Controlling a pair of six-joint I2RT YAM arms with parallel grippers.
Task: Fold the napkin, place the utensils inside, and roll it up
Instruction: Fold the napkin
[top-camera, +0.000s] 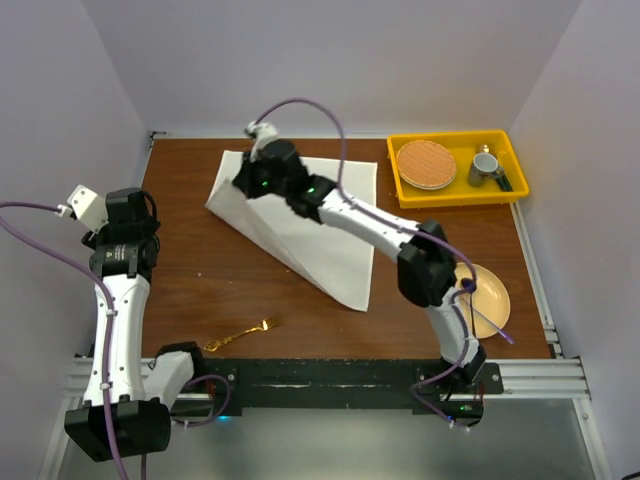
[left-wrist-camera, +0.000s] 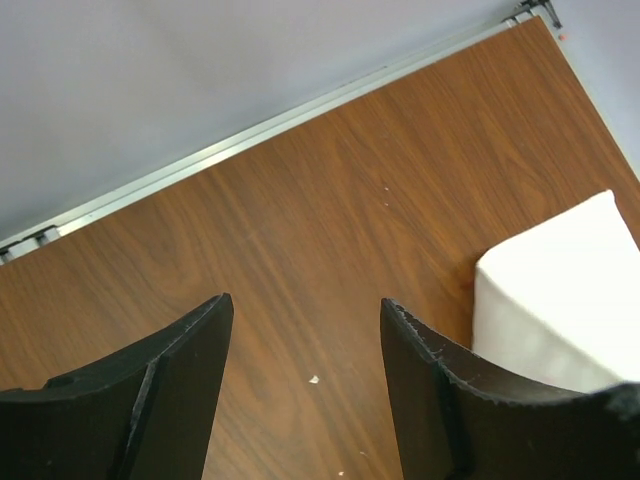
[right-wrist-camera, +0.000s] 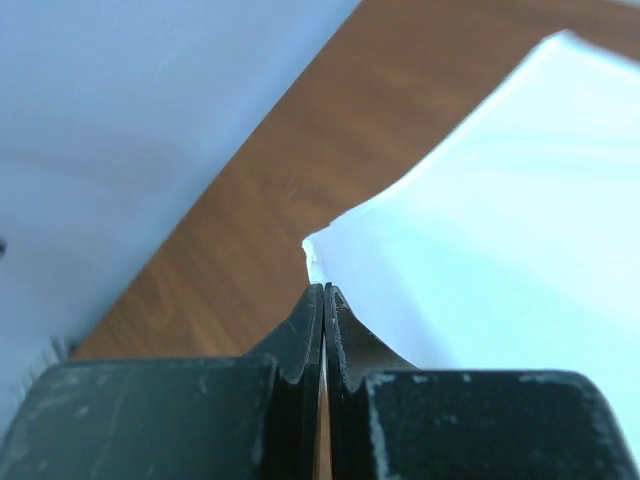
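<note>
Counting first: how many of each thing do you have?

One napkin (top-camera: 300, 225), one gold fork (top-camera: 243, 333), two plates, one cup (top-camera: 487, 165) and one yellow tray (top-camera: 455, 197). One plate (top-camera: 426, 163) and the cup sit in the tray at the far right. The other plate (top-camera: 492, 290) lies on the desk (top-camera: 190, 280) at the near right, partly behind my right arm.

And your hands?

My right hand (right-wrist-camera: 323, 290) is clenched on a corner of the napkin at its far left end, jaws pressed together on the cloth. My left hand (left-wrist-camera: 305, 310) is released, fingers spread above bare wood at the left.

Where are the task's things?

The napkin lies mid-desk, toward the far side. The fork rests at the near left, well apart from it.

The surface, the room?

Brown wood grain, a metal rail along the near edge, and plain pale walls left, far and right.
</note>
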